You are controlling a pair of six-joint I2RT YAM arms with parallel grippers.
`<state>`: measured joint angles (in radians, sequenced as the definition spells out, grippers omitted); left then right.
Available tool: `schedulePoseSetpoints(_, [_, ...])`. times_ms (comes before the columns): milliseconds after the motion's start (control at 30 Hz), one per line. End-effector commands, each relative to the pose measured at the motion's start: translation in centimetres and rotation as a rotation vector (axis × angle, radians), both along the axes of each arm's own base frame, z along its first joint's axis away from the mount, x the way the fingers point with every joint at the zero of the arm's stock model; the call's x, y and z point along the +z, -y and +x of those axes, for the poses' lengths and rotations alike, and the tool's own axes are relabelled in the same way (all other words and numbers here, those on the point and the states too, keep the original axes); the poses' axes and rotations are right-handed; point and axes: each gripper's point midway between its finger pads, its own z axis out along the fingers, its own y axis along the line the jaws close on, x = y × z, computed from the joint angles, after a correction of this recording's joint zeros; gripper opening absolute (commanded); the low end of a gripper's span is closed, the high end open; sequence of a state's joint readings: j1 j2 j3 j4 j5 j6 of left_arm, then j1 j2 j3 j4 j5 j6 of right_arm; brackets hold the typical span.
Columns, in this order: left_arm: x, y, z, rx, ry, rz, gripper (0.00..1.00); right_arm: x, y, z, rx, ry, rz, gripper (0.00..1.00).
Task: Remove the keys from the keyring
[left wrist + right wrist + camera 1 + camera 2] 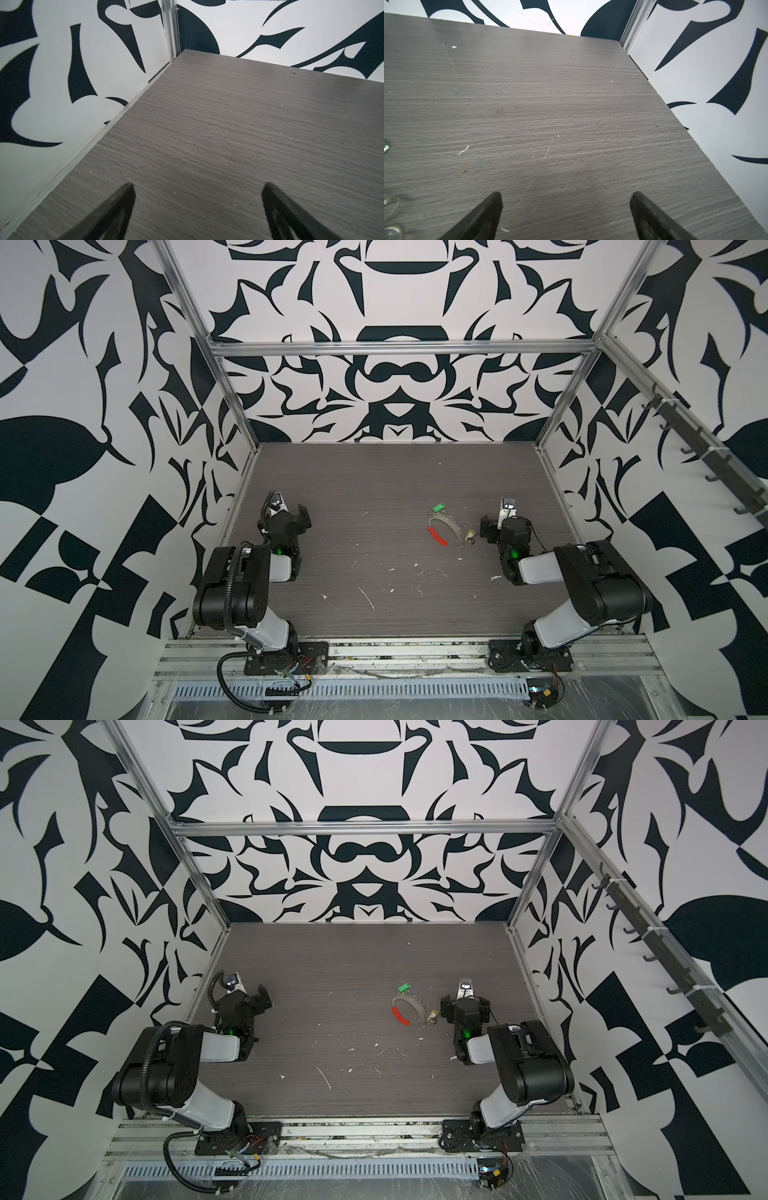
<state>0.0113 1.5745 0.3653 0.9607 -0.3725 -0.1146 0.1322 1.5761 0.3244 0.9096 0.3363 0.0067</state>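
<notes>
Left jaws: spread wide with nothing between them. Their black fingertips [124,199] hang over bare worktop [218,124] beside the side wall [52,83], and no key shows in that wrist view.
Between the arms: the keyring and white scraps [371,601] on the grey boards. The job sits well apart from the left jaws, over by the right ones.
Keyring [452,526]: flat on the worktop near the right jaws, with its red sleeve [437,536] on the arc facing the left jaws. Small silver rings [457,541] are strung along the grey metal.
Green key [438,507]: touching the hoop's far end, ahead of the right jaws and towards the left ones.
Yellow key [470,536]: at the hoop's near end, just beside the right jaws. Both top views are too small to tell whether either key is threaded on, though I judge none is off yet.
Right jaws: wide too, and empty. Their fingertips [488,209] are over bare boards and the silver rings only peek in at the edge of that wrist view, so they point past the hoop.
Risk, nudging: the right jaws are so close that a careless swing could knock the yellow key and spin the hoop.
Risk, dragging: if one arm pulls a key while nothing pins the hoop, the whole bunch could slide along together.
Risk, pinching: the keys are tiny and lie flat, so the fingertips could scrape the worktop or close on a ring instead.
</notes>
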Motion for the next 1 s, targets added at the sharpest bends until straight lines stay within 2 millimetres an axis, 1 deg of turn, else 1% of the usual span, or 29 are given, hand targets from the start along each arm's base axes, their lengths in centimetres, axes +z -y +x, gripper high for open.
schedulePoseSetpoints(0, [0.3,0.0,-0.2,-0.001,0.018,-0.007,0.99,2.1,0.1,1.0,-0.008,0.073,0.008,1.00])
schedulePoseSetpoints(300, [0.3,0.0,-0.2,-0.002,0.018,-0.005,0.99,2.1,-0.1,1.0,-0.002,0.071,0.017,1.00])
schedulePoseSetpoints(367, [0.5,-0.1,-0.3,0.008,0.029,-0.002,0.99,2.4,0.4,0.9,-0.024,0.084,0.010,1.00])
schedulePoseSetpoints(400, [1.0,-0.3,-0.5,0.023,0.044,0.002,0.99,2.6,0.4,0.8,-0.027,0.085,0.012,1.00])
schedulePoseSetpoints(433, [1.1,0.0,-0.7,0.012,0.036,-0.002,0.99,3.0,0.4,0.7,-0.025,0.088,0.015,1.00])
schedulePoseSetpoints(467, [1.5,0.2,-0.8,0.006,0.046,-0.007,0.99,3.2,0.2,0.7,-0.019,0.086,0.016,1.00])
schedulePoseSetpoints(567, [3.6,-0.1,-1.4,0.056,0.061,0.032,0.99,4.2,0.5,0.5,-0.040,0.065,0.023,1.00])
schedulePoseSetpoints(667, [6.0,0.2,-1.6,0.055,0.069,0.030,0.99,5.1,1.0,0.3,-0.084,0.035,0.031,1.00])
schedulePoseSetpoints(700, [7.4,0.1,-1.8,0.070,0.102,-0.003,0.99,5.6,1.3,0.2,-0.106,0.032,0.035,1.00])
schedulePoseSetpoints(800, [10.1,-0.2,-2.3,0.120,0.158,-0.117,0.99,7.4,1.6,-0.2,-0.164,0.054,0.031,1.00])
schedulePoseSetpoints(867, [11.7,-0.3,-2.3,0.148,0.211,-0.217,0.99,8.7,2.3,-0.3,-0.241,0.062,0.048,1.00])
schedulePoseSetpoints(900, [12.3,-0.3,-2.4,0.171,0.249,-0.290,0.99,9.3,2.8,-0.3,-0.290,0.067,0.071,1.00])
schedulePoseSetpoints(933, [12.3,-0.6,-2.6,0.211,0.277,-0.377,0.99,9.6,3.0,-0.2,-0.320,0.064,0.093,1.00])
schedulePoseSetpoints(967, [11.4,-1.1,-3.4,0.296,0.278,-0.509,0.99,9.9,2.9,0.1,-0.334,0.060,0.135,1.00])
